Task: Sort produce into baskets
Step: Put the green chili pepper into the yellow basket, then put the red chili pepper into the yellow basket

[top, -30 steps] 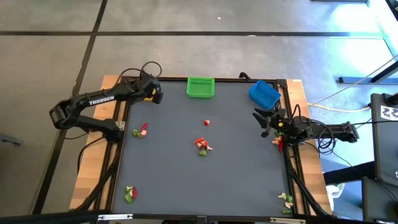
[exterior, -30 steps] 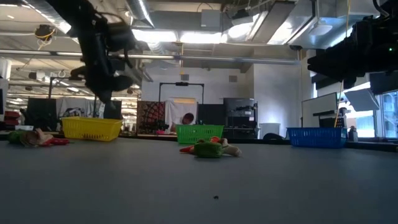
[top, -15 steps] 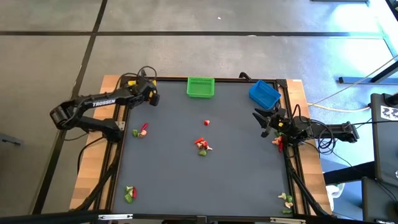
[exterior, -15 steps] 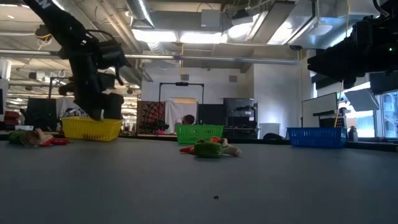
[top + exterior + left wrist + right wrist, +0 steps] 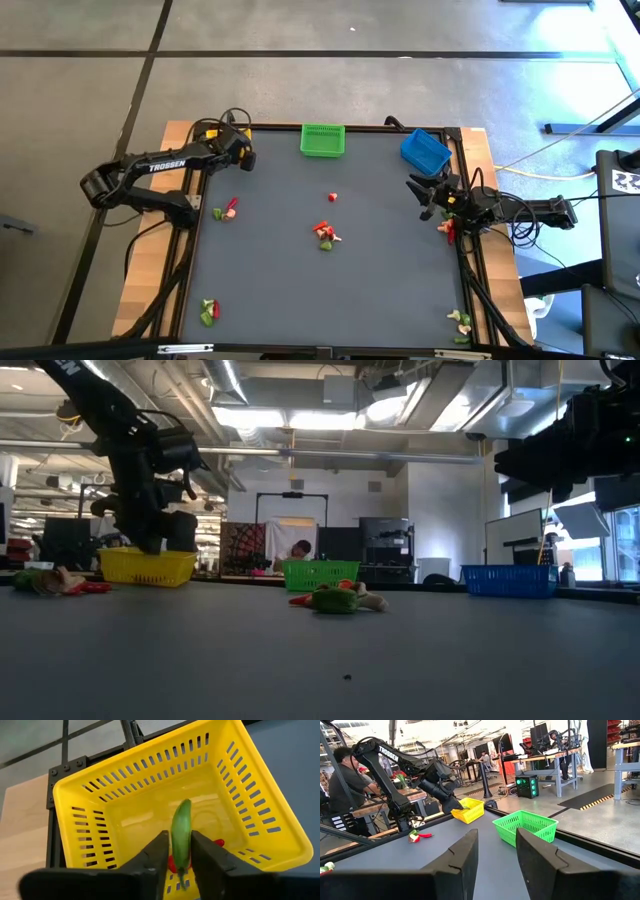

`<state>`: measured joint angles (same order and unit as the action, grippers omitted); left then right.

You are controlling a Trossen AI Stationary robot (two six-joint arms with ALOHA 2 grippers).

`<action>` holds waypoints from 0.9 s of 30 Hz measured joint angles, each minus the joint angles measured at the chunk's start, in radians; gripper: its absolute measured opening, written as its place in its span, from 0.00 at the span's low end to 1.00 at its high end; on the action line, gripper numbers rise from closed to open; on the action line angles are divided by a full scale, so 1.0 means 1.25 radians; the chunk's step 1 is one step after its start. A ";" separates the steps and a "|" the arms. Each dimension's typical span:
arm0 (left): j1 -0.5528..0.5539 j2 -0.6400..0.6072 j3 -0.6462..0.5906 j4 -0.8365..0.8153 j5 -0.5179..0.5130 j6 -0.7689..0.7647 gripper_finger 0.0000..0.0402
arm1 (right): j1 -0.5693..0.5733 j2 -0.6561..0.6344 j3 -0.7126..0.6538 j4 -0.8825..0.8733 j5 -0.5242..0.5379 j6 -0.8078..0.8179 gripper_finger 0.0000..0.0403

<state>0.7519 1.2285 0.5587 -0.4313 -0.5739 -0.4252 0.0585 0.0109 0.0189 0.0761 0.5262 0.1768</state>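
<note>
Item: left gripper (image 5: pixel 180 857), hanging over the yellow basket (image 5: pixel 125 805) at the table's far left corner. A second ago we were carrying it toward the basket; now we are poised above the basket floor, fingers easing apart around a slim green piece (image 5: pixel 181 837) that sits between them. A red piece (image 5: pixel 218 842) is already lying inside.

Item: right gripper (image 5: pixel 428 196), waiting near the blue basket (image 5: pixel 424 150), fingers spread, empty.

Item: loose produce (image 5: pixel 324 233), mid-table, awaiting sorting; we judge a drop imminent.

Dark grey table (image 5: pixel 380 290) carries the yellow basket (image 5: pixel 212 132) far left, green basket (image 5: pixel 322 140) far centre, blue basket (image 5: pixel 425 150) far right; produce clusters (image 5: pixel 325 233) lie scattered across it.
</note>
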 joint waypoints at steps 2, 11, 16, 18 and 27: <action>0.000 0.000 0.000 0.000 0.005 0.003 0.28 | 0.000 0.000 0.000 0.000 0.000 0.000 0.33; -0.005 -0.017 0.029 -0.036 0.034 0.052 0.42 | 0.000 0.000 0.000 0.001 0.000 0.000 0.33; -0.025 -0.054 0.068 -0.052 0.052 0.069 0.42 | 0.000 0.000 0.000 0.001 0.000 0.001 0.33; -0.037 -0.068 0.082 -0.052 0.076 0.070 0.42 | 0.000 0.000 0.000 0.001 0.000 0.003 0.33; -0.155 -0.130 0.112 -0.039 0.234 0.068 0.42 | 0.000 0.000 0.000 0.001 -0.003 0.007 0.33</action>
<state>0.5583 1.0656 0.6991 -0.4801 -0.2817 -0.3396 0.0582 0.0109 0.0193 0.0776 0.5220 0.1860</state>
